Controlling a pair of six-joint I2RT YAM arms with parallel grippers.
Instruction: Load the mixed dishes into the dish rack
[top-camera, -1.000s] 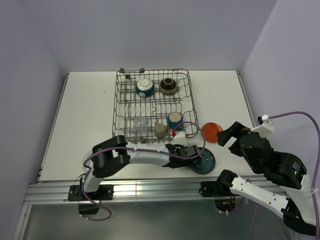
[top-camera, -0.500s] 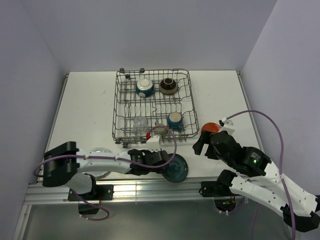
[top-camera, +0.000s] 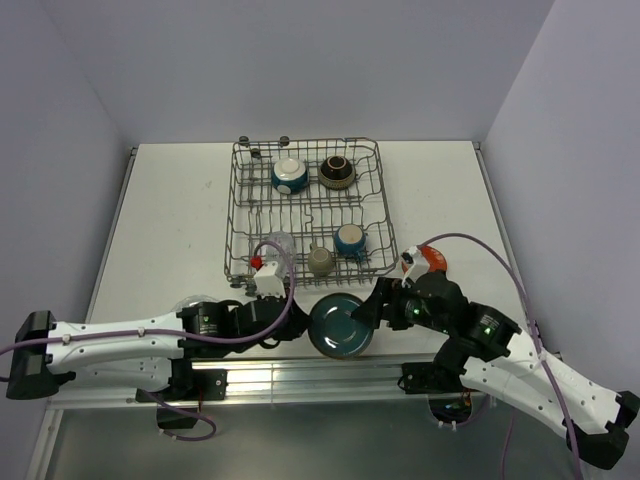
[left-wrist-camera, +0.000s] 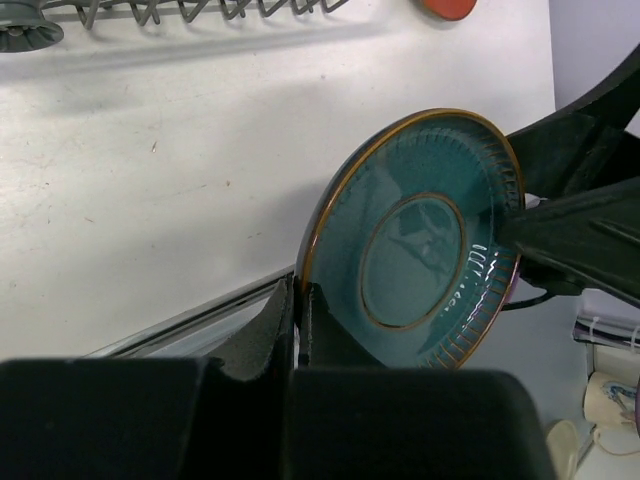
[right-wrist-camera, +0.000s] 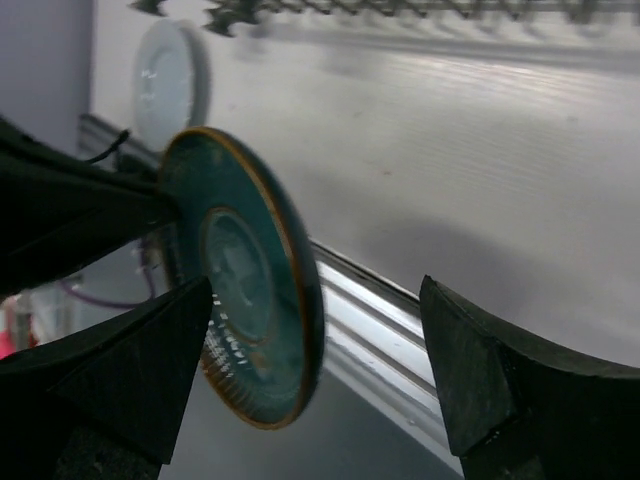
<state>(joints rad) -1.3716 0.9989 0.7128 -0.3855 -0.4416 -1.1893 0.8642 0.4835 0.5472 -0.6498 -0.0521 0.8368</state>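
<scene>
left tool (left-wrist-camera: 298, 312) grips teal plate (left-wrist-camera: 415, 245) rim over table (left-wrist-camera: 150, 200) edge.

The long white left arm (top-camera: 120, 338) lies low along the near edge, its black two-finger gripper (left-wrist-camera: 297, 303) pinched on a teal glazed plate (left-wrist-camera: 420, 250), while the white right arm (top-camera: 520, 358) angles leftward, its black gripper (right-wrist-camera: 315, 300) spread wide around that plate.

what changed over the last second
The left gripper, shut on the teal plate, carried it leftward along the table's near edge and tipped it up. The right gripper swung in, open, around the plate's rim. The dish rack and orange-red plate stayed put.
</scene>
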